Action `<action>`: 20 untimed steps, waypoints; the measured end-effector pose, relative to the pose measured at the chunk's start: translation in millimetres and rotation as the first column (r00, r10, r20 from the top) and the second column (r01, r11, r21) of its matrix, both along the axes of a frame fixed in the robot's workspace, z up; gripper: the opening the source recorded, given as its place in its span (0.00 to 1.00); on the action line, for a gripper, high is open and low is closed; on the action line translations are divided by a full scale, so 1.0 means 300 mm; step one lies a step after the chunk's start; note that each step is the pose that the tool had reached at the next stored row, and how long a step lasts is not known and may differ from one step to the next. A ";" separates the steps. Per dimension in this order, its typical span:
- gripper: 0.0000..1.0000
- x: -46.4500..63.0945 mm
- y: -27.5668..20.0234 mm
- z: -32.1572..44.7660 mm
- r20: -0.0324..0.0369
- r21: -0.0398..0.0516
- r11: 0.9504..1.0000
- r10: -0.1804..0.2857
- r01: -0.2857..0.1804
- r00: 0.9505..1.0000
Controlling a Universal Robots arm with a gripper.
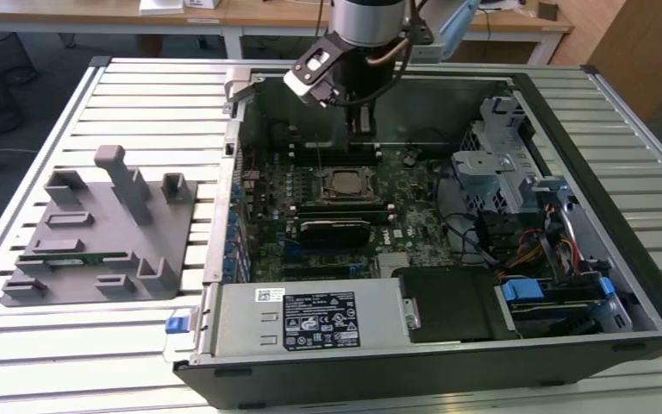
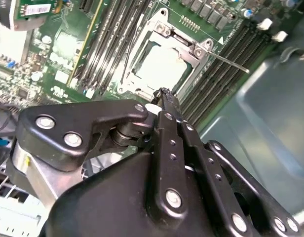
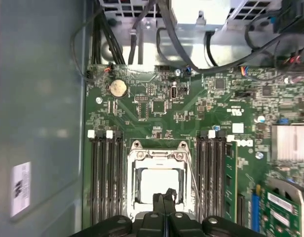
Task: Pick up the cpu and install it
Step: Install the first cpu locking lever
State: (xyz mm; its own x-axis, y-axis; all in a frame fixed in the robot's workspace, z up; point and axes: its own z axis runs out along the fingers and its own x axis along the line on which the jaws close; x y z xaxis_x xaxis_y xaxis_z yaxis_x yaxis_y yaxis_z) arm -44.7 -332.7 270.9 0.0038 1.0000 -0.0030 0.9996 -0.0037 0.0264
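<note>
**Status.** The computer case [image 1: 561, 112] lies open on the slatted worktop [image 1: 135, 95]. In the exterior view a grey fixture [image 1: 101, 233] sits at 9 o'clock from the case.

**Location of the part.** The cpu [image 3: 159, 183] lies flat inside the socket [image 3: 159, 152] at the middle of the board, silvery top up. Both wrist views show it there [image 2: 161, 66].

**End effector.** The gripper [image 3: 165, 195] hangs over the socket edge. In the exterior view it stands just toward 12 o'clock from the cpu [image 1: 343, 184]. The fingers [image 3: 160, 206] are pressed together with nothing between them. They appear clear of the chip, though contact cannot be ruled out.

**Step in hand.** Judged from this layout, picking up and placing are done and the work is at the seating stage. Whether the frame is latched cannot be told.

**Requirement.** Any further motion calls for light, vertical contact, and the tips must stay clear of the thin retention lever [image 2: 230, 62] beside the socket.
</note>
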 end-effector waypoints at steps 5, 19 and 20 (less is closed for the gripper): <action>0.11 0.000 0.000 0.002 0.000 0.000 0.997 0.074 -0.074 0.997; 0.11 0.000 0.000 0.002 0.000 -0.002 0.954 0.301 -0.301 0.954; 0.11 0.000 0.000 0.002 0.000 -0.002 0.949 0.316 -0.316 0.949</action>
State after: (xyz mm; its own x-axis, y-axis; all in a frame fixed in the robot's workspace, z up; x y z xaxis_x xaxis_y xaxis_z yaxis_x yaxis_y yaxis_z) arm -44.7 -332.7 271.4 -0.3120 0.9501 -0.0051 0.9497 0.3120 0.0262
